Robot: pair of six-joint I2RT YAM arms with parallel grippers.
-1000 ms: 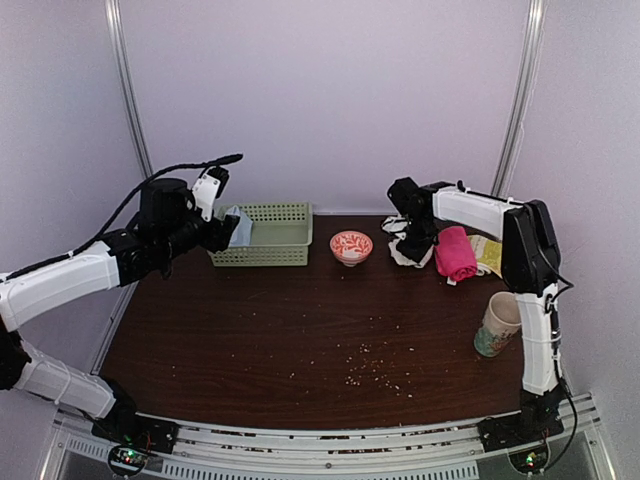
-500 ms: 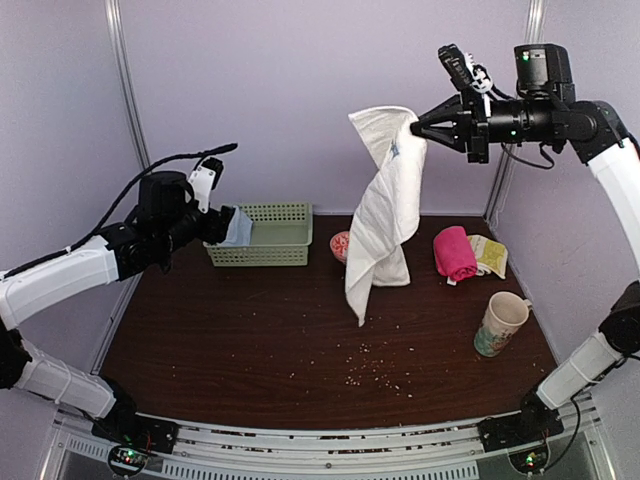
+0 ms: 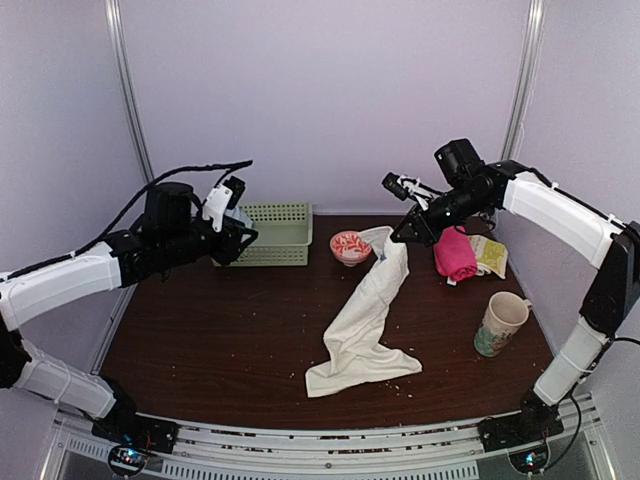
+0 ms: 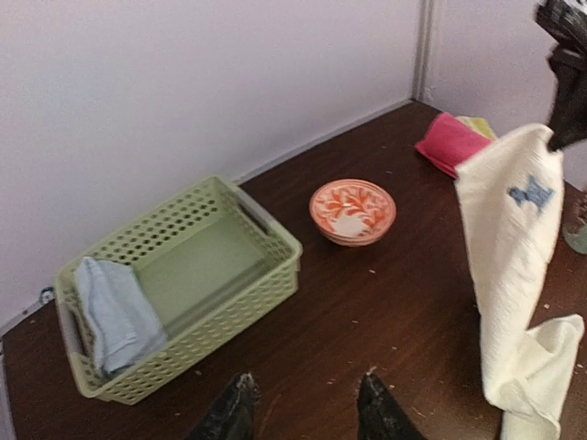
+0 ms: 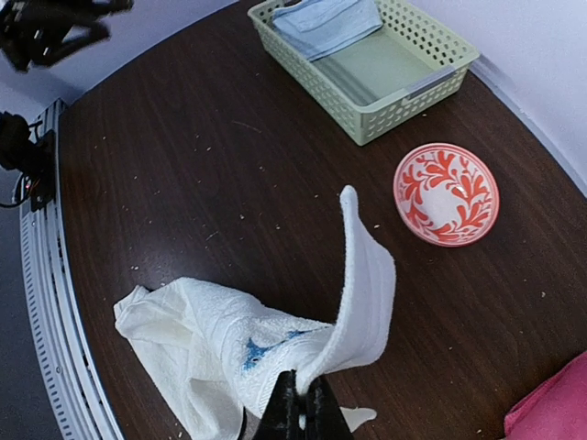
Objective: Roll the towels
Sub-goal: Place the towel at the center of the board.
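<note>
My right gripper (image 3: 398, 237) is shut on the top edge of the off-white towel (image 3: 365, 320). The towel hangs at a slant, and its lower end lies bunched on the table (image 3: 200, 340). In the right wrist view the fingers (image 5: 303, 392) pinch a fold of the towel (image 5: 211, 339) beside its blue mark. The pale blue towel (image 4: 115, 312) lies folded at one end of the green basket (image 4: 266, 275) and also shows in the right wrist view (image 5: 326, 23). Near the basket's front, my left gripper (image 4: 305, 390) hovers over bare table, jaws apart and holding nothing.
A red-and-white bowl (image 3: 351, 246) sits right of the basket (image 3: 275, 245). A pink cloth (image 3: 455, 253) and a yellow-green item (image 3: 489, 254) lie at the back right. A patterned mug (image 3: 498, 324) stands near the right edge. Crumbs are scattered mid-table.
My right arm has come down from high up, so the off-white towel's lower end now rests on the table. The left gripper stays by the basket, slightly turned.
</note>
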